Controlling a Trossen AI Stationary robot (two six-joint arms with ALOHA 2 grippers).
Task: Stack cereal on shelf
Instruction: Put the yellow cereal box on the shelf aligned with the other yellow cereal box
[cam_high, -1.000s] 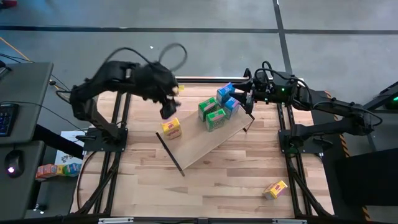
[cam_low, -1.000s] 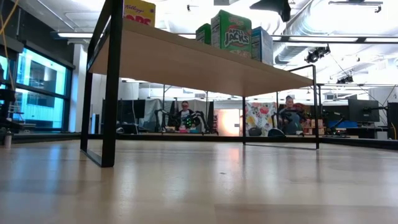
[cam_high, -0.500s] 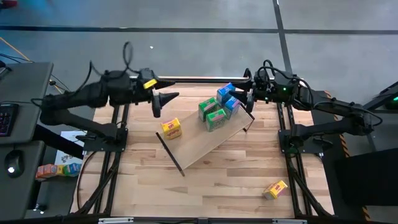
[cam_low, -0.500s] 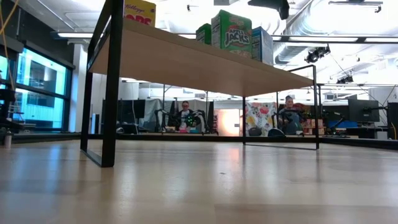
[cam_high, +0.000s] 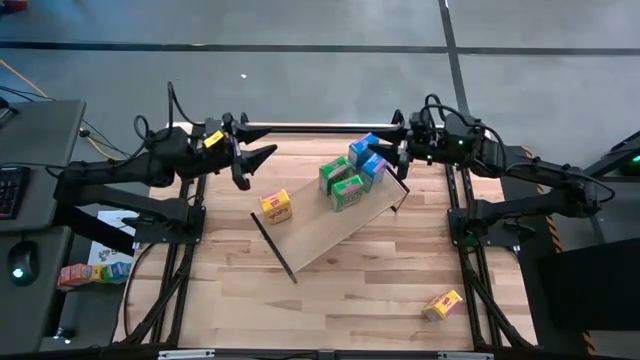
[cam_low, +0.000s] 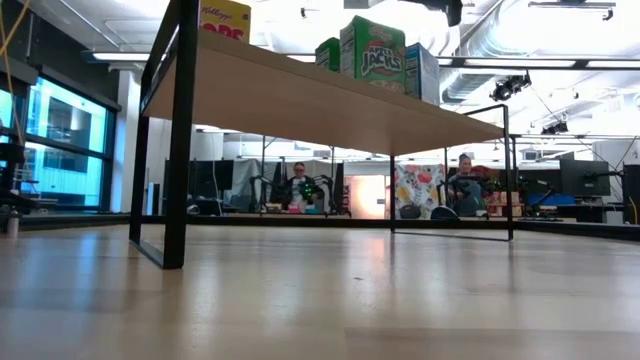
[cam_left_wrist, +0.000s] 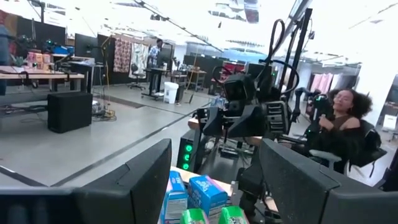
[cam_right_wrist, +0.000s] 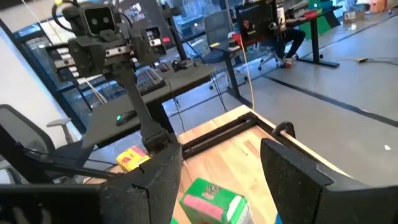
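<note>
From above, the shelf (cam_high: 325, 233) lies diagonally on the tabletop (cam_high: 350, 300): one yellow box (cam_high: 276, 206) stands at its left end, two green boxes (cam_high: 341, 184) and two blue boxes (cam_high: 366, 157) cluster at its right end, and a second yellow box (cam_high: 442, 303) lies on the tabletop well apart, near the front right. The left tool (cam_high: 262, 158) hovers released, beyond the shelf's left end; the right tool (cam_high: 385, 153) hovers released beside the blue boxes. At table height, the boxes stand on the raised shelf (cam_low: 330, 100); both wrist views show spread fingers holding nothing.
</note>
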